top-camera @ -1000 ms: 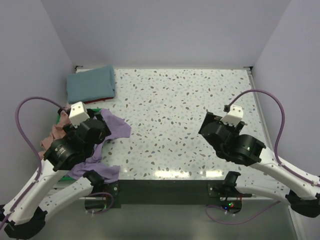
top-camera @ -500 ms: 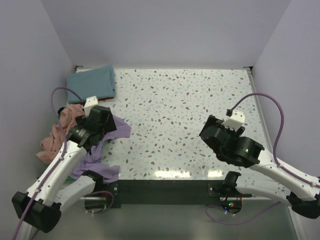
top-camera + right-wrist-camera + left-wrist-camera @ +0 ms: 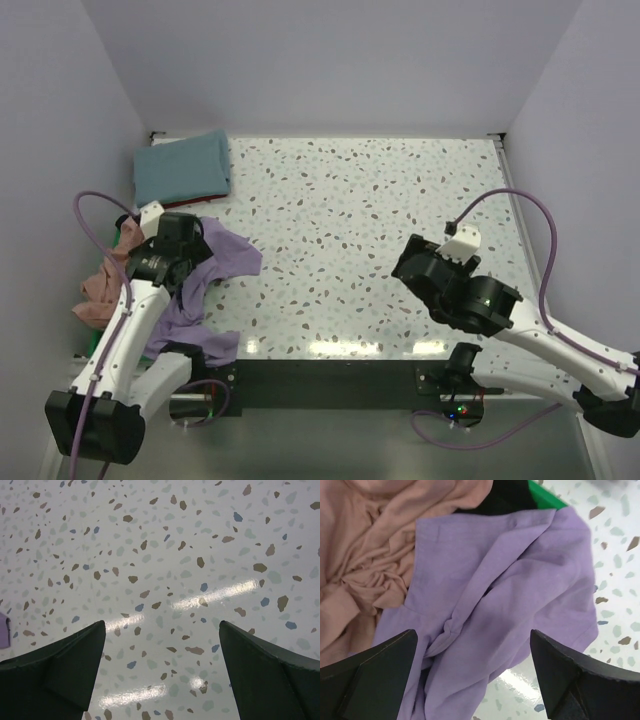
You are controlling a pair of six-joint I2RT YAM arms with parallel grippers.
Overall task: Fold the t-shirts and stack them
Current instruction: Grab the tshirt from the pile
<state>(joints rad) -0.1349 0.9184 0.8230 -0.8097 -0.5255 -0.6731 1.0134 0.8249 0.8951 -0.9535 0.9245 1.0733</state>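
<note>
Salmon pink t-shirt [image 3: 360, 555] lies crumpled at the far left, and we see a black t-shirt [image 3: 507, 497] showing between it and the rim of the green bin [image 3: 546, 498]. Touching both, the lavender t-shirt [image 3: 520, 595] sprawls rumpled, partly out onto the speckled table [image 3: 350, 200]. Our left gripper [image 3: 473, 647] hangs over the lavender cloth, jaws spread wide and grasping nothing. Behind it, the teal t-shirt [image 3: 182, 168] rests folded in the far left corner. Well apart on the right, our right gripper [image 3: 162, 630] hovers above bare table, its jaws likewise released.
</note>
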